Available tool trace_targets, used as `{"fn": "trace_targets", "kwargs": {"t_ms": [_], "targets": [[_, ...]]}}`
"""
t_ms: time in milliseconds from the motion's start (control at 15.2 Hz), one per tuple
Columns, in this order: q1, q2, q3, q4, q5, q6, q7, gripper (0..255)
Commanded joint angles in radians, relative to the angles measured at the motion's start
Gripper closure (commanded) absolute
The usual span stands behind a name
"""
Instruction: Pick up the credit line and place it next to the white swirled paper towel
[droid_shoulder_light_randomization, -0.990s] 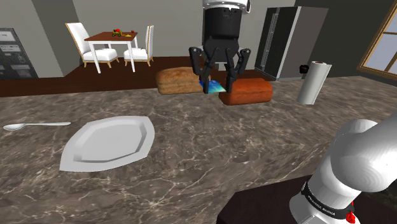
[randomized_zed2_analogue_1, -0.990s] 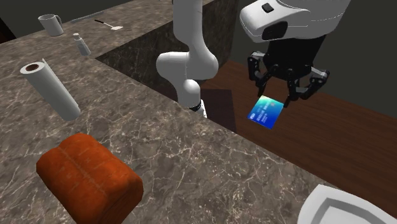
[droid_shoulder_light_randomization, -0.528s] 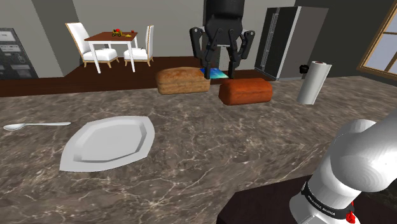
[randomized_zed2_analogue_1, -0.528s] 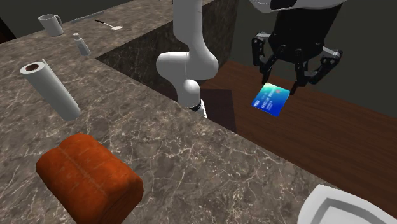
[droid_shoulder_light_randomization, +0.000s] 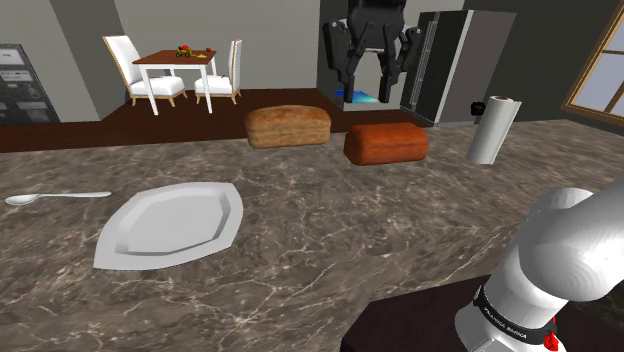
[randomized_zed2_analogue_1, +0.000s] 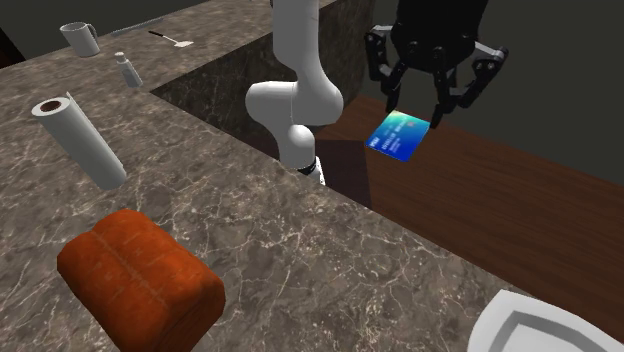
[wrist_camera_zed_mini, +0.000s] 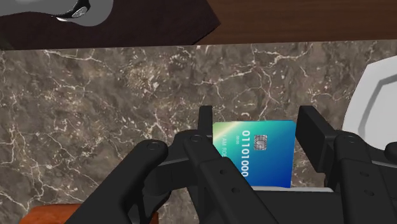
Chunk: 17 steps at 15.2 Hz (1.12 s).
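A blue-green credit card hangs in the air, pinched by its top edge in my black gripper, high above the far edge of the marble counter. In the second exterior view the card tilts below the gripper. In the wrist view the fingers clasp the card from both sides, gripper shut on it. The white paper towel roll stands at the shoulder view's right, well apart from the card; it also shows as paper towel roll.
A tan loaf and a reddish loaf lie under and beside the gripper. A white plate and a spoon sit to the shoulder view's left. A mug and shaker stand beyond the roll.
The gripper has risen with the card and moved toward the shoulder view's right, from low between the loaves to high above the reddish loaf.
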Motion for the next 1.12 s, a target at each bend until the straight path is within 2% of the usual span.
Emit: {"fn": "trace_targets", "kwargs": {"t_ms": [0, 528, 1056], "targets": [[-0.007, -0.033, -0.043, -0.031, -0.016, -0.013, -0.053, 255], [-0.040, -0.131, -0.214, -0.115, -0.112, -0.067, -0.254, 255], [-0.076, -0.161, -0.384, -0.131, -0.239, -0.102, -0.456, 255]]}}
